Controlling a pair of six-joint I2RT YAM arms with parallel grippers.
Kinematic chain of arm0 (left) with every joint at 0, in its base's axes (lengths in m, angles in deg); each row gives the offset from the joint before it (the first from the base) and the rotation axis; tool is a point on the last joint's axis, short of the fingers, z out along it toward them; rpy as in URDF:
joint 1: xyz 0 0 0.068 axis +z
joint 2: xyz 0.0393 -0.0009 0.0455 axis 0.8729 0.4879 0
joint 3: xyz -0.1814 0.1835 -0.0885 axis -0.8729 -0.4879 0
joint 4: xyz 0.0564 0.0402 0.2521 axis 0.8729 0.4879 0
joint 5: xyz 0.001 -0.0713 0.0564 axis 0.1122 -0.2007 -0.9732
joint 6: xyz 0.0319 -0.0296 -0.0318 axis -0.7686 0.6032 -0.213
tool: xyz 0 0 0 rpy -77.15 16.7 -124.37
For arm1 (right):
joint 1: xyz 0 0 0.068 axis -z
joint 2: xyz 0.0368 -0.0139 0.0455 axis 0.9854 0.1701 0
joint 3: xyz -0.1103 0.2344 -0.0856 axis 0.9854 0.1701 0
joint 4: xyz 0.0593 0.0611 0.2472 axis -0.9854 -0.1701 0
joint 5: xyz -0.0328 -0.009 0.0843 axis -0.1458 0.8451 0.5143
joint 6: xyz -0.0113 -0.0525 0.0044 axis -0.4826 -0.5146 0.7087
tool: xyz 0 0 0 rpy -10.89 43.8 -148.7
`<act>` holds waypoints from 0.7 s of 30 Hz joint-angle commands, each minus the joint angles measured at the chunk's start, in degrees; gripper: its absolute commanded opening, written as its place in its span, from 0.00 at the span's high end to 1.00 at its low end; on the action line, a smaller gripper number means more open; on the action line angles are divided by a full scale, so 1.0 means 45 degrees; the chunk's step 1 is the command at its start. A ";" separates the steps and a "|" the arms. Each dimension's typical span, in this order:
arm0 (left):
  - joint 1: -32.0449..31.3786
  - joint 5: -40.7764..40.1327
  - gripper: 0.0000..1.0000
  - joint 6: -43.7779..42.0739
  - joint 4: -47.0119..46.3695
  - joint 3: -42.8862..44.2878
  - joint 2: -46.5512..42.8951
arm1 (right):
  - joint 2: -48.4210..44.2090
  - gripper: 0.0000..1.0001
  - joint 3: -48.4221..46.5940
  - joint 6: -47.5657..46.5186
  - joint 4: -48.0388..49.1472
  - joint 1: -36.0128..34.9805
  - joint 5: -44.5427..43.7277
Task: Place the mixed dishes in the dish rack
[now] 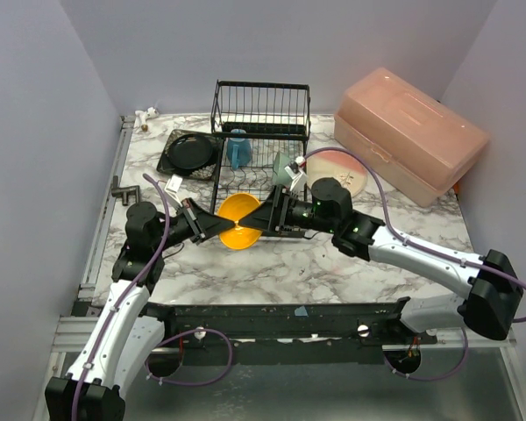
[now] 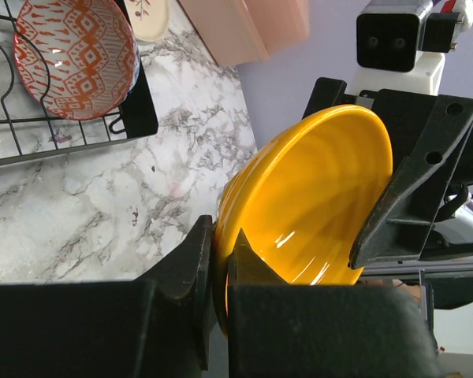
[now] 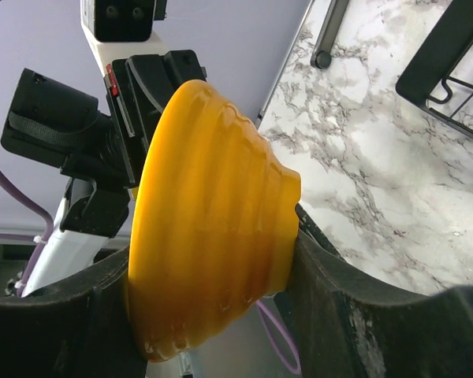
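The white marble table carries the black wire dish rack. Just in front of that rack, clear of the table, the glossy orange ribbed bowl hangs on edge between both arms. The left tool is pinched on its rim. The right tool spans it from foot to rim, seemingly clamped. One tool should release only once the other's hold is sure. The bowl can then go on edge into a rack slot.

The ribbed orange bowl is held on edge, just at the front of the black wire dish rack
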 commanded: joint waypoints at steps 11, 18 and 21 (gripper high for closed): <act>0.0034 -0.1480 0.56 -0.1833 0.2682 0.1132 -0.0683 | 0.0495 1.00 0.0764 0.2319 0.2493 0.0162 0.1470; 0.0034 -0.2224 0.45 -0.2947 0.4031 0.1710 -0.0912 | 0.0856 1.00 0.0640 0.2489 0.2228 0.0380 0.1432; 0.0034 -0.2428 0.35 -0.3180 0.4305 0.1808 -0.1021 | 0.0908 1.00 0.0373 0.2107 0.1483 0.0402 0.0999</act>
